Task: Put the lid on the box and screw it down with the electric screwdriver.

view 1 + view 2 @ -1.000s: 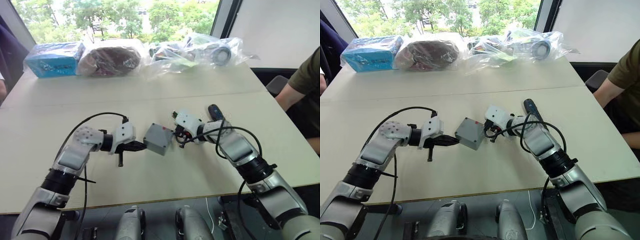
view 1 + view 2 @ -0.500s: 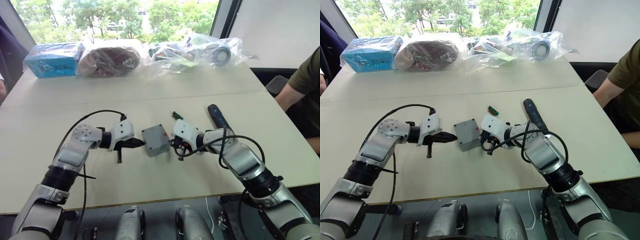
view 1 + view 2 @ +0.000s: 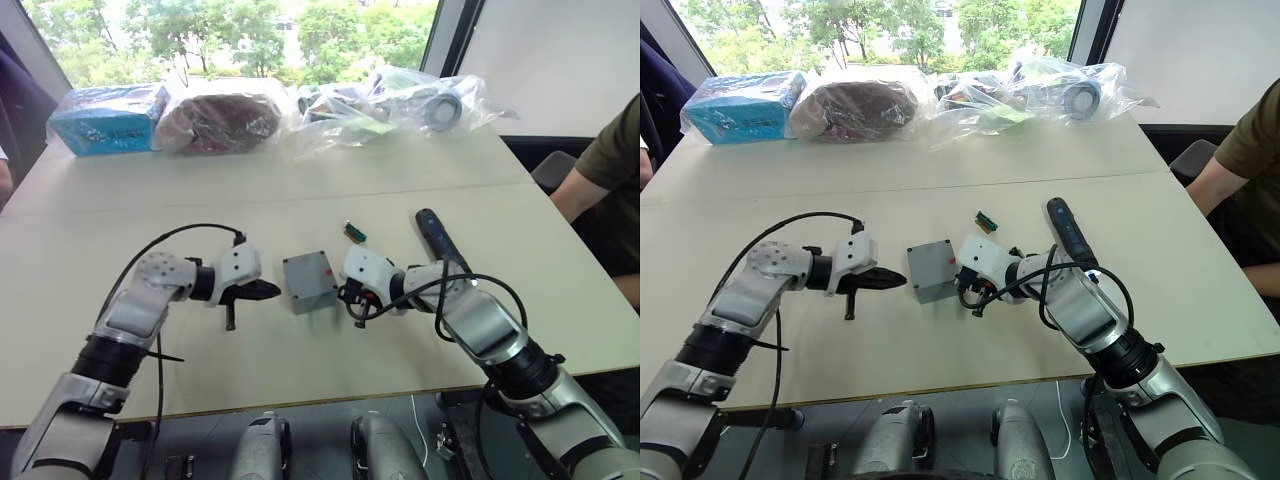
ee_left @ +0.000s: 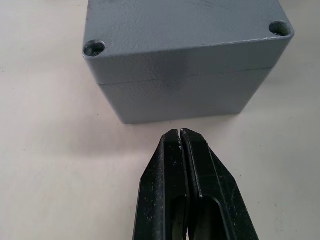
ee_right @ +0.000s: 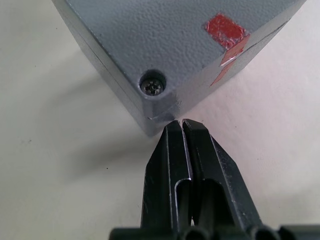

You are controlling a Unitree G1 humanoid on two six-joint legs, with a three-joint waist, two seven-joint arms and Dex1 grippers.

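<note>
Grey box [image 3: 310,281] resting on the pale worktop [image 3: 300,200], lid [image 4: 180,25] already seated on top with a thin seam visible between the two in the left wrist view. One corner hole of the lid holding a screw [image 5: 152,86], seen in the right wrist view; the two corner holes in the left wrist view too dark to judge. Red mark [image 5: 224,29] on the lid's top, running over the edge onto the side of the box.

Left claw [image 3: 268,290] just left of the box, fingers pressed together, tip aimed at the box's side wall and stopping a little short of it, gripping nothing. Right claw [image 3: 347,292] just right of the box, fingers likewise pressed together, tip at the box's near corner below the screw; touching or barely apart, cannot tell. Nothing pinched there either.

Electric screwdriver [image 3: 435,237] lying flat on the worktop to the right of the box and a little farther back, beyond the right arm, untouched. Small green connector block [image 3: 354,232] behind and to the right of the box, between it and the screwdriver.

Far behind the box, along the window edge of the worktop: a blue carton [image 3: 108,118] and several clear plastic bags [image 3: 385,100] of parts. A person's arm [image 3: 600,170] well to the right of the box, beyond the worktop's edge.
</note>
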